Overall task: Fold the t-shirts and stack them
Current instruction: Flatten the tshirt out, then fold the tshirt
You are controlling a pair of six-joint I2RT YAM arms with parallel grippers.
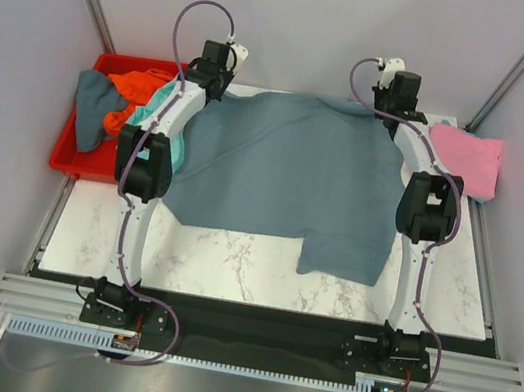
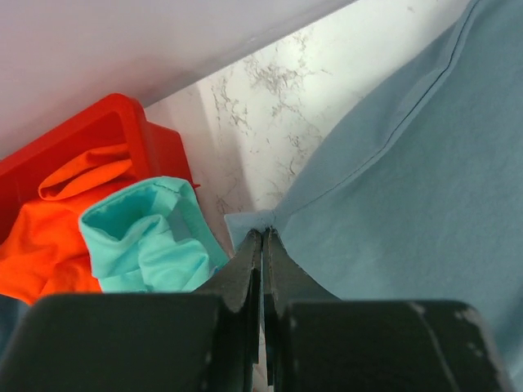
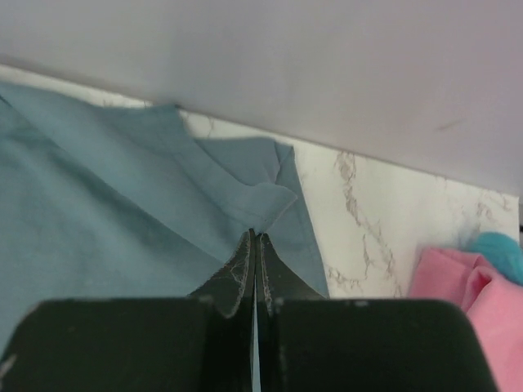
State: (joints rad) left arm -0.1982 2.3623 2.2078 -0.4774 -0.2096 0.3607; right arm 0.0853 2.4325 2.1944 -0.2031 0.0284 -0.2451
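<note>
— Where's the shirt they're working on?

— The big blue-grey shirt (image 1: 287,170), spread over the middle of the table (image 1: 228,271). Its far edge runs side to side, and each arm has one end of it.

— Are they actually holding it, or just resting there?

— Holding, from what I can see. The left gripper (image 2: 263,237) has its fingers pressed together with no gap, and a corner of the cloth is nipped at the tips. The right gripper (image 3: 254,237) is the same: clamped tight, with a bunched fold of the hem caught at the point.

— Which way does the rest of the shirt lie from the fingers?

— All of it is on the near side, towards the arm bases. Beyond the fingers there's only a strip of bare marble and the back wall. I'd guess any fold has to come towards us, with the far edge carried over the body.

— Is one arm better placed than the other?

— Neither. They sit level at opposite corners, so I'd expect them to travel together. The near edge is uneven, though, with a flap reaching lower on the right.

— And the other shirts?

— The pink shirt (image 1: 467,156) is just beside the right arm. The orange shirt (image 1: 139,85) and the teal shirt (image 2: 147,237) are piled at the red bin (image 1: 65,161) on the left, close to the left fingers.
</note>
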